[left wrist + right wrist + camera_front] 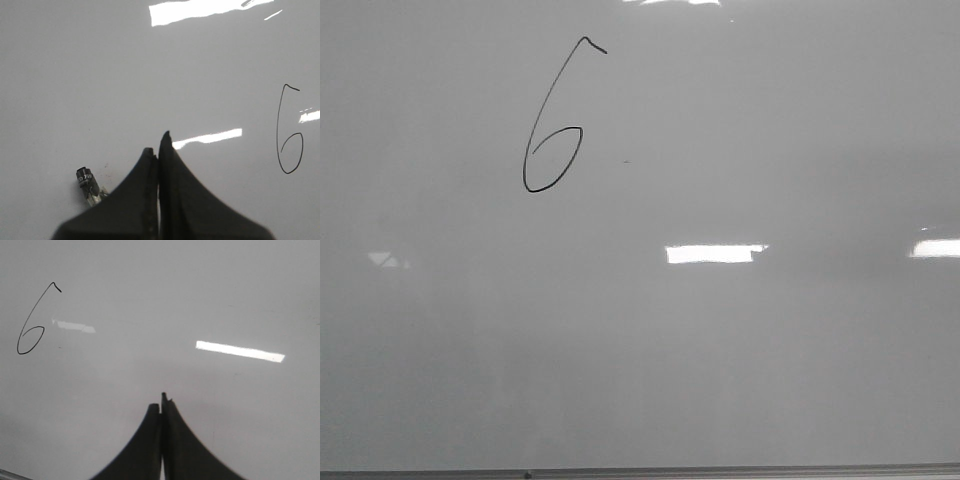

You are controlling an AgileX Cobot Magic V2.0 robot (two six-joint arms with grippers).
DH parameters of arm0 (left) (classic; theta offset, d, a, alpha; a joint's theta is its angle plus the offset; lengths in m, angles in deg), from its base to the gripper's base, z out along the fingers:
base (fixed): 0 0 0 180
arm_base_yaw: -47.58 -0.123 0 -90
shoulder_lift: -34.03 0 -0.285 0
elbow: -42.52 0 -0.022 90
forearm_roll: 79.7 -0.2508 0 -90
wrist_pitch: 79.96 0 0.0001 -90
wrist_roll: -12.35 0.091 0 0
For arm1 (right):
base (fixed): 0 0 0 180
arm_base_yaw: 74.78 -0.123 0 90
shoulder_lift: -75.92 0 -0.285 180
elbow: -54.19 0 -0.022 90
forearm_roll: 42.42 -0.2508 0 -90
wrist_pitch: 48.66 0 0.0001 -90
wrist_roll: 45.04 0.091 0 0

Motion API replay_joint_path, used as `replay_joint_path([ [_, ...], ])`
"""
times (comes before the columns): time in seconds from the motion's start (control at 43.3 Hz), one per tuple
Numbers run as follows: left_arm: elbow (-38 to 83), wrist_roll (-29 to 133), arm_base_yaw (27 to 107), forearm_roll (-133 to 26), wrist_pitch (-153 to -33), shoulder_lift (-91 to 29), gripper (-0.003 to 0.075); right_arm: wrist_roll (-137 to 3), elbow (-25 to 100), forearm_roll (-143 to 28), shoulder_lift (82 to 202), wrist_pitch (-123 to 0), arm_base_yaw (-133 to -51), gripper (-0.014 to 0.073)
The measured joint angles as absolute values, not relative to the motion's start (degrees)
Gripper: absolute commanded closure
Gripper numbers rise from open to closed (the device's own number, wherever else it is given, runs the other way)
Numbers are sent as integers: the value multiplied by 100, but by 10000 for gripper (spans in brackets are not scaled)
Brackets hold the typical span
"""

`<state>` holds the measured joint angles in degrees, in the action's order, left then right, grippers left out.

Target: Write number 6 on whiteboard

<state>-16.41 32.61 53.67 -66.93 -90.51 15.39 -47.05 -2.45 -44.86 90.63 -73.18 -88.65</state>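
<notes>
The number 6 (pixel 552 125) is a thin black line figure on the upper left of the whiteboard (pixel 720 350). It also shows in the left wrist view (pixel 290 132) and in the right wrist view (pixel 35 322). My left gripper (pixel 157 142) is shut, jaws pressed together, well to the side of the 6 over bare board (pixel 100 75). A short black marker end (pixel 86 181) sticks out from behind its finger; I cannot tell if it is held. My right gripper (pixel 161 402) is shut and empty over bare board (pixel 200 290). Neither gripper shows in the front view.
A tiny dark speck (pixel 625 161) sits just right of the 6. Bright rectangular light reflections (pixel 712 254) lie across the board. A thin grey edge (pixel 640 472) runs along the board's bottom.
</notes>
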Motion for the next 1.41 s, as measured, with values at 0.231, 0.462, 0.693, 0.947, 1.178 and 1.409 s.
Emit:
replay_joint_path([
  [0.231,-1641,3261,5367,-6693,-9051,1539,741,-4705,-245,-4486,9063,-7318,-8865,660],
  [0.462,-1765,3233,5367,-6708,-9038,1593,741,-4705,-245,-4486,9063,-7315,-8865,660],
  [0.693,-2503,2123,5107,-7462,-9049,2332,741,-4705,-245,-4486,9063,-7315,-8865,660],
  [0.947,-3418,1646,5006,-7652,-9085,2659,741,-4705,-257,-4486,9063,-7304,-8865,660],
  [1.178,-3505,1551,5006,-7690,-9048,2659,741,-4705,-257,-4486,9063,-7304,-8865,660],
  [1.409,-3505,1551,5006,-7690,-9048,2659,741,-4705,-257,-4486,9063,-7304,-8865,660],
])
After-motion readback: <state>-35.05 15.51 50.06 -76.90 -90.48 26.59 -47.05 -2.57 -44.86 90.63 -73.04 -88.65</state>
